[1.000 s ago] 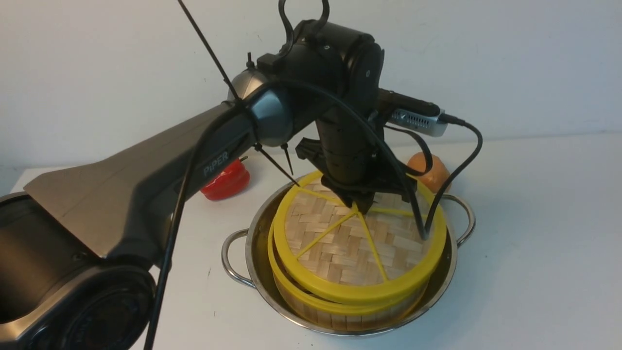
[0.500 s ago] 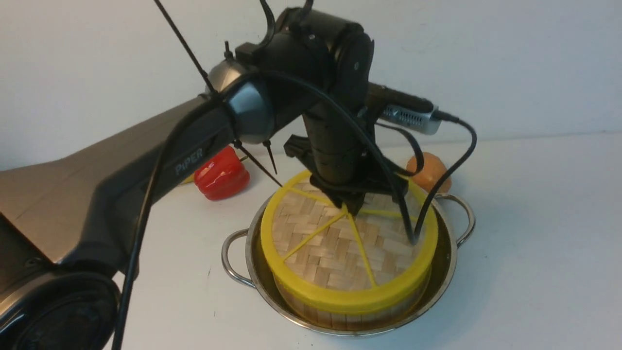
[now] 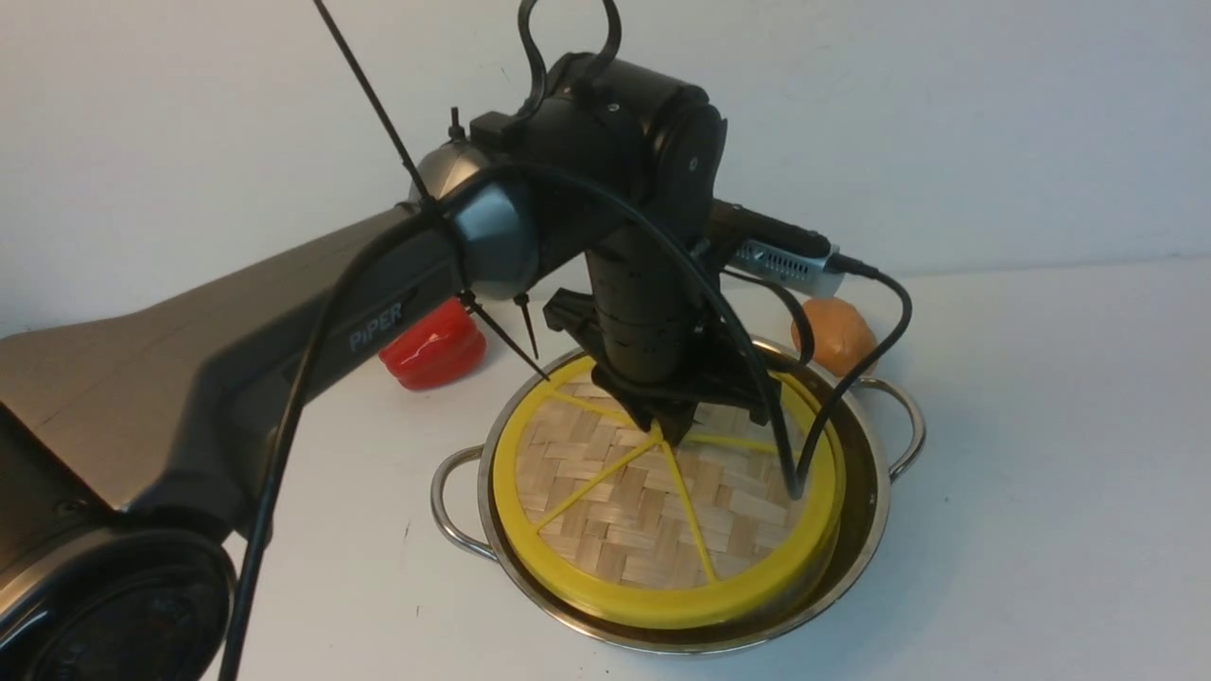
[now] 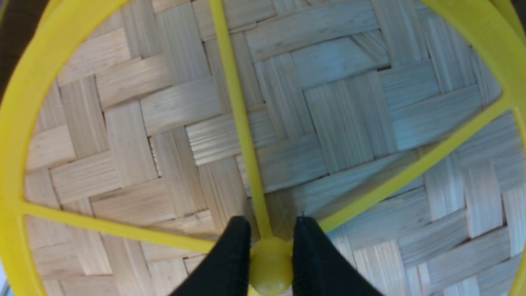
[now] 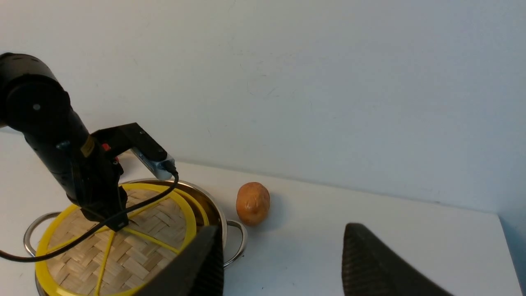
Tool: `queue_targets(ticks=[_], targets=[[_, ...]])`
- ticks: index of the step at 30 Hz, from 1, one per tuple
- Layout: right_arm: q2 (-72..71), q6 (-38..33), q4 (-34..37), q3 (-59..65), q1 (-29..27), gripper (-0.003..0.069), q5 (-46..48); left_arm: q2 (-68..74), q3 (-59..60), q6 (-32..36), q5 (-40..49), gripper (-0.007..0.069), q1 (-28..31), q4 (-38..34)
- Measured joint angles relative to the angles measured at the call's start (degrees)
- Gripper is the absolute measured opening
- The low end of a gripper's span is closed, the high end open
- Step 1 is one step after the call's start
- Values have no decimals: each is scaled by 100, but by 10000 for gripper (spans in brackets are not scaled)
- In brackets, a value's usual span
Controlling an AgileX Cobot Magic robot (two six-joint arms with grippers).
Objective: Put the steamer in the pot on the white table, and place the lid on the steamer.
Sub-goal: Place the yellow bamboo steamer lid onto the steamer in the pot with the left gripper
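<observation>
The lid [image 3: 624, 511], a woven disc with a yellow rim and spokes, lies off-centre on the steamer in the steel pot [image 3: 856, 511] on the white table [image 3: 1041, 473]. My left gripper [image 3: 674, 430] points straight down at the lid's centre. In the left wrist view the gripper [image 4: 271, 222] is shut on the lid's yellow knob [image 4: 269, 263]. The steamer is almost hidden under the lid; only a strip of its yellow rim [image 5: 203, 207] shows in the right wrist view. My right gripper [image 5: 281, 234] is open and empty, above the table to the right of the pot.
A red bell pepper [image 3: 430, 345] lies behind the pot on the left. An orange-brown potato [image 3: 842, 336] lies behind the pot's right handle and also shows in the right wrist view [image 5: 252, 203]. A white wall stands behind the table.
My left gripper has shifted the lid a little to the front left. The lid now hides the steamer's slatted wall in the front view.
</observation>
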Motion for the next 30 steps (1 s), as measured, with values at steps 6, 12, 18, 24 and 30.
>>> queue_targets(ticks=[6, 12, 18, 24, 30], targets=[[0, 0, 0, 0, 0, 395, 0, 0, 0, 0, 0, 122, 0, 0], [0, 0, 0, 0, 0, 395, 0, 0, 0, 0, -171, 122, 0, 0], [0, 0, 0, 0, 0, 395, 0, 0, 0, 0, -292, 122, 0, 0], [0, 0, 0, 0, 0, 395, 0, 0, 0, 0, -405, 122, 0, 0], [0, 0, 0, 0, 0, 395, 0, 0, 0, 0, -457, 122, 0, 0]])
